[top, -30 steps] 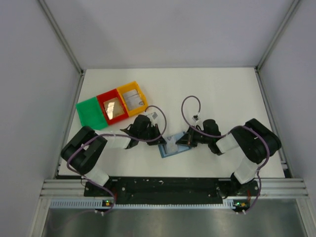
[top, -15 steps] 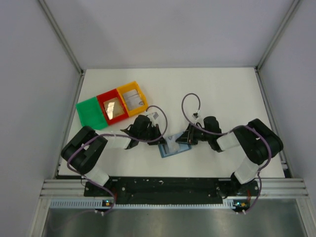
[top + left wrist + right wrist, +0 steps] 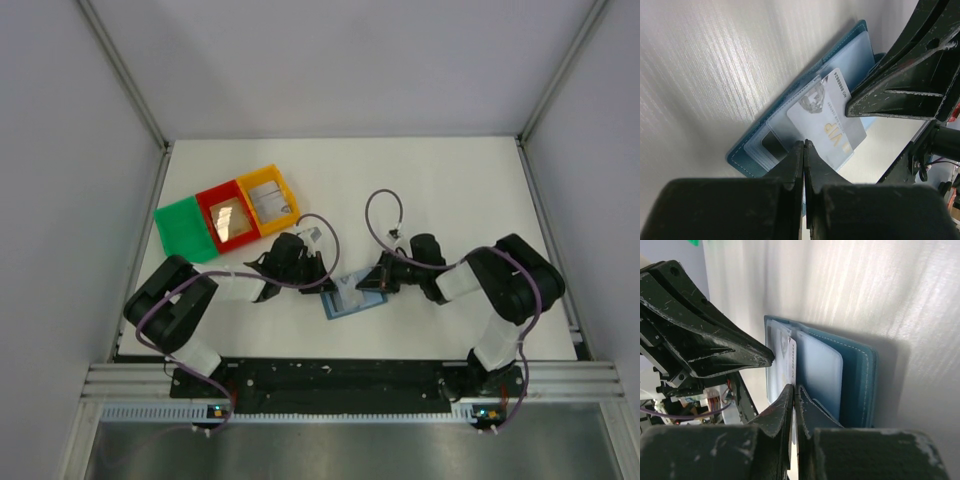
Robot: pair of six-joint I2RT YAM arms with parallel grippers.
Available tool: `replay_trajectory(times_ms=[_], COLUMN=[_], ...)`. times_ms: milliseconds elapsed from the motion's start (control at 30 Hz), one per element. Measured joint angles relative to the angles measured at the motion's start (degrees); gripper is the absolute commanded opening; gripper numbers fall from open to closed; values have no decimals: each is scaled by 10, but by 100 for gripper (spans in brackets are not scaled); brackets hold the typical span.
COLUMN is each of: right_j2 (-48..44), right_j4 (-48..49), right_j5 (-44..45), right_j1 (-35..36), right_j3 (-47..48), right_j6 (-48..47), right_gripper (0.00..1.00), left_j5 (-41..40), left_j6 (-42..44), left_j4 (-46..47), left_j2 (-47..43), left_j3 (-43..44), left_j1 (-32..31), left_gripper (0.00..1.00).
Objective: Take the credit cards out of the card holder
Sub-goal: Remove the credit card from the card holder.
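Left claw (image 3: pixel 804 146) has its fingers pressed together. The tips are down on the open card holder (image 3: pixel 857 385), right at the edge of a pale card (image 3: pixel 827 127) lettered VIP. Whether it nips anything I cannot tell. Right claw (image 3: pixel 793 389) meets it from the opposite side, fingers also pressed together. The card's thin edge runs into the slit between them, so it pinches the card. The card sticks partway out of a clear inner pocket.

The card holder lies open on the bench (image 3: pixel 450 180), near the front and between the two claws. The left arm (image 3: pixel 180 300) and the right arm (image 3: pixel 510 280) both reach inward low over the bench, elbows out wide, wrists aimed at each other.

The green tray (image 3: pixel 185 230), red tray (image 3: pixel 228 217) and yellow tray (image 3: pixel 268 200) sit in a row well off to the rear left.

Against a second ago, the right arm's elbow sits slightly further left, and its cable loop has shifted with it. The left arm, the card holder and the trays lie where they were.
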Motion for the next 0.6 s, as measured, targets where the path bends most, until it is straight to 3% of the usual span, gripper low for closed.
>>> replay_trajectory(times_ms=[333,600], right_j2=[-81,-161], right_j4=[-73,-73], right_j5=[-9,-10], right_j1=[-64,-65], right_j3=[-2,-32], right_j6=[-39,-24], right_gripper=[0,0], left_j5=[-4,-25], left_j6=[0,-7], left_j4=[8,-11], left_j2=[-6,-42], left_j3=[-8,-22], left_j1=[0,2], left_gripper=[0,26])
